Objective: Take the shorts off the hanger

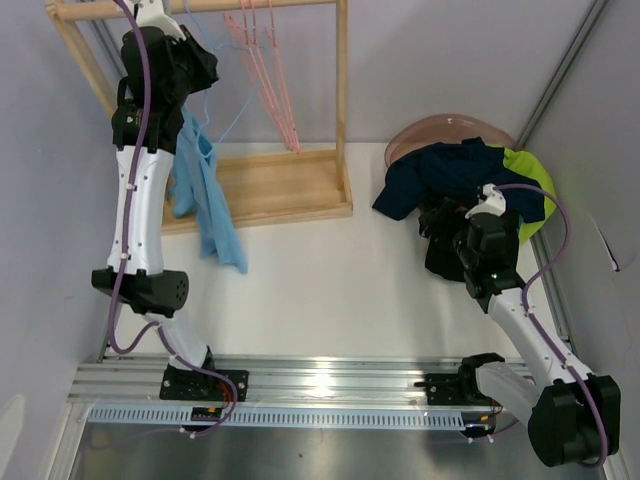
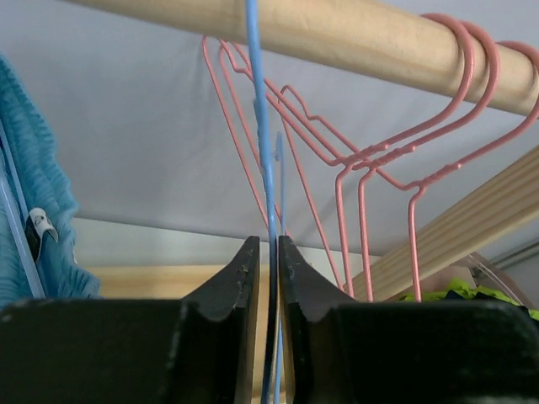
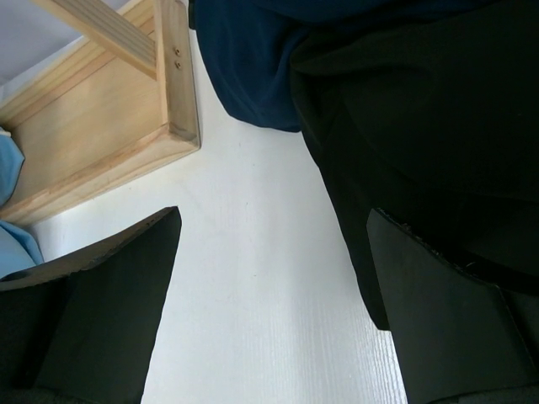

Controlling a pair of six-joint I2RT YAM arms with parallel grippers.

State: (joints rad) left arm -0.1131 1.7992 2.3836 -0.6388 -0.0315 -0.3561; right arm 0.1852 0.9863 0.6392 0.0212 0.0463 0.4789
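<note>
Left end effector (image 2: 268, 251) pinches the thin blue wire hanger (image 2: 259, 118); I'll steady it while my wide-open right end effector (image 3: 274, 217) tugs the light-blue fabric shorts (image 1: 208, 212).

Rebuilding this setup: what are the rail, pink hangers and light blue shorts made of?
Rail: pale wood, matte, faint grain.
Pink hangers: thin bent wire, likely coated metal, smooth.
Light blue shorts: soft ribbed knit fabric, limp folds, sewn tag.
</note>
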